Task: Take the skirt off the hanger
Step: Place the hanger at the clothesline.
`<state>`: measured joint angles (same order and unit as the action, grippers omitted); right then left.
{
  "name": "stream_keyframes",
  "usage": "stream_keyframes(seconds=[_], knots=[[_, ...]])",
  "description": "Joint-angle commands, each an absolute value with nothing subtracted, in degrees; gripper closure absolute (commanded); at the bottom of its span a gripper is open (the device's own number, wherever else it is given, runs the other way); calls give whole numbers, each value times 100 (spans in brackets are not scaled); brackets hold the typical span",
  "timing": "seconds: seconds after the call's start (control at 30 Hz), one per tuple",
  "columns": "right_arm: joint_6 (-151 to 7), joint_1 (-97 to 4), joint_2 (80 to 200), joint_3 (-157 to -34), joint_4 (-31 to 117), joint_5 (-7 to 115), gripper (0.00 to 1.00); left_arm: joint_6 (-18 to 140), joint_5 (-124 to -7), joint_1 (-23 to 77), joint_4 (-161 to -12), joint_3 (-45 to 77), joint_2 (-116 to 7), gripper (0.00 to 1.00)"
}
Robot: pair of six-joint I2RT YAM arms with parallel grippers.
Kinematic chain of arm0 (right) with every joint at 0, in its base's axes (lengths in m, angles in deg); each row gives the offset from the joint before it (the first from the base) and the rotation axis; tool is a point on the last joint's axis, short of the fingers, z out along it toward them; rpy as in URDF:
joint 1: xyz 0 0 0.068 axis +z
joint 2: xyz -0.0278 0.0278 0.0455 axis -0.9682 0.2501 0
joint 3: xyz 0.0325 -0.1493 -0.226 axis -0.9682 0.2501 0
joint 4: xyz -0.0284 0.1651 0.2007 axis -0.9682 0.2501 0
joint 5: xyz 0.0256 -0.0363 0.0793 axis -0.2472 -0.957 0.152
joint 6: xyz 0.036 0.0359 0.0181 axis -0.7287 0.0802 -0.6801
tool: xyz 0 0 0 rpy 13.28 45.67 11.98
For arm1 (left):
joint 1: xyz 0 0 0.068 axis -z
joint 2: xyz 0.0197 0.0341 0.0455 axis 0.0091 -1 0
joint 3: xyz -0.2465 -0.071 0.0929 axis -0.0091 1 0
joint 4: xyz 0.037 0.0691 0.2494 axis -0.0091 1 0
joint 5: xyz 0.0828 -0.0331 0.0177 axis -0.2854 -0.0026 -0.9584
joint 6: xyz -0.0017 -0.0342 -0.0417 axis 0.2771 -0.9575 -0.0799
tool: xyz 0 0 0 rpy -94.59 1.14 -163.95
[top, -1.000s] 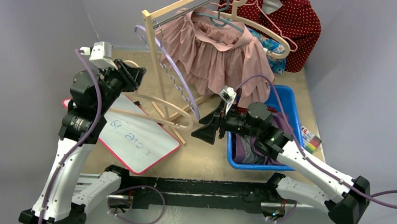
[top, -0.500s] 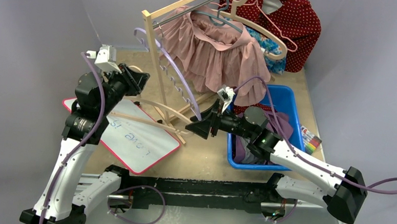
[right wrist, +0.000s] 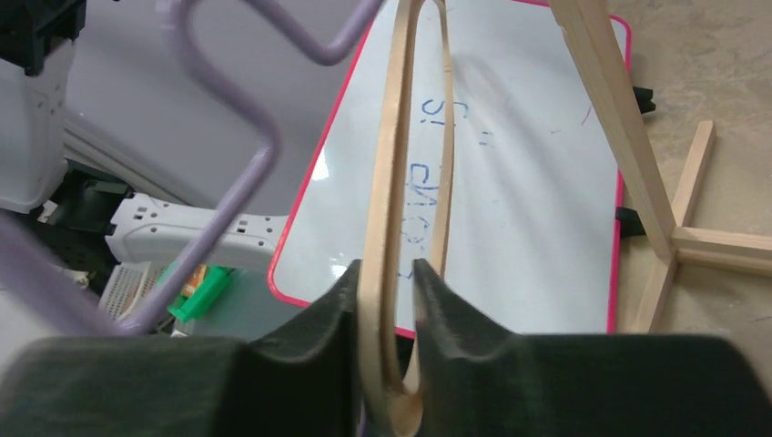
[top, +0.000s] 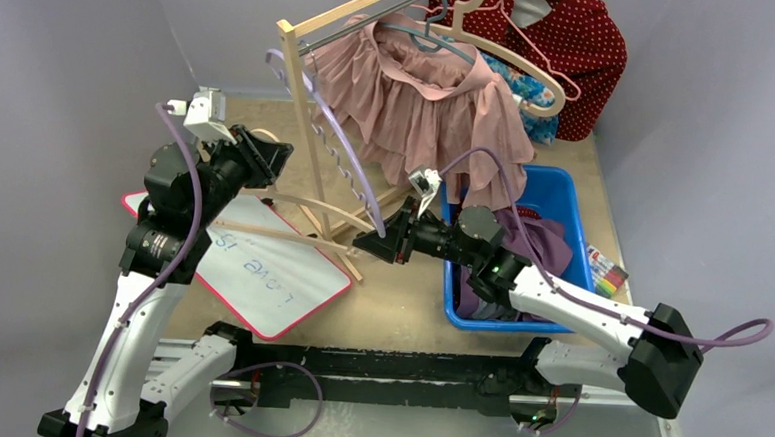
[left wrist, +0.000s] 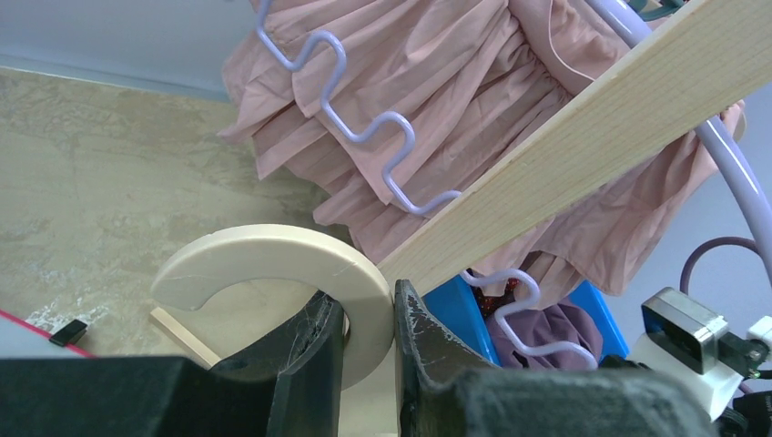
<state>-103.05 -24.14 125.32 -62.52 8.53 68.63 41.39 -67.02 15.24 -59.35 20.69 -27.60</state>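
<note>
A light wooden garment rack (top: pixel 308 124) stands at the far side of the counter (top: pixel 399 299). A lavender wavy plastic hanger (top: pixel 342 141) leans along its upright, between the left arm and the skirt. One pink-edged whiteboard (top: pixel 270 272) lies near left, and one blue plastic bin (top: pixel 565 203) holding purple cloth (top: pixel 542 242) sits at right.

The single dusty-pink pleated skirt (top: pixel 420 100) hangs in tiered folds from a grey-blue hanger (top: pixel 428 35) on the rack's rail, its hem over the bin's far corner. A red polka-dot garment (top: pixel 583 49) hangs behind it.

Both arms grip one pale bent-wood hanger (top: pixel 324 208) – the left gripper (left wrist: pixel 369 305) has its fingers pinching the hook, and the right gripper (right wrist: pixel 384 273) has its fingers closed against the looped end.
</note>
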Motion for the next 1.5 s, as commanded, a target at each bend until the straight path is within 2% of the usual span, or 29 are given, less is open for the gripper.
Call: stream_keyframes(seconds=[0.0,0.1,0.13,0.2,0.3,0.33,0.37,0.47,0.63,1.0,1.33,1.47], knots=[[-10413,-2391,12663,-6256,340,6917,82,4013,-6633,1546,-6249,2068,-2695,100],[-10345,-2385,12634,-6235,377,6948,97,4020,-6616,1546,-6224,2044,-2680,100],[-10312,-2391,12591,-6225,421,6916,100,4024,-6606,1546,-6238,2048,-2663,95],[-10253,-2388,12497,-6200,529,6865,100,4027,-6599,1542,-6315,2083,-2602,71],[-10137,-2384,12332,-6172,736,6812,100,3994,-6555,1546,-6526,2165,-2468,42],[-10084,-2384,12267,-6163,822,6770,100,3990,-6504,1546,-6609,2196,-2418,27],[-10011,-2385,12204,-6153,963,6734,100,3974,-6465,1546,-6691,2226,-2368,18],[-9839,-2387,12017,-6121,1279,6660,100,3910,-6418,1545,-6998,2339,-2139,5],[-9360,-2391,11614,-6264,2100,6460,100,3981,-6555,1545,-7130,2353,-1851,1],[-7324,-2385,11347,-7335,4678,5443,100,4105,-6689,1544,-7203,2375,-1551,0],[-6678,-2391,10737,-7491,6420,5253,100,4224,-6820,1543,-7100,2350,-1552,0],[-6855,-2392,10194,-7480,6451,5027,100,4195,-6790,1546,-7144,2433,-1558,0]])
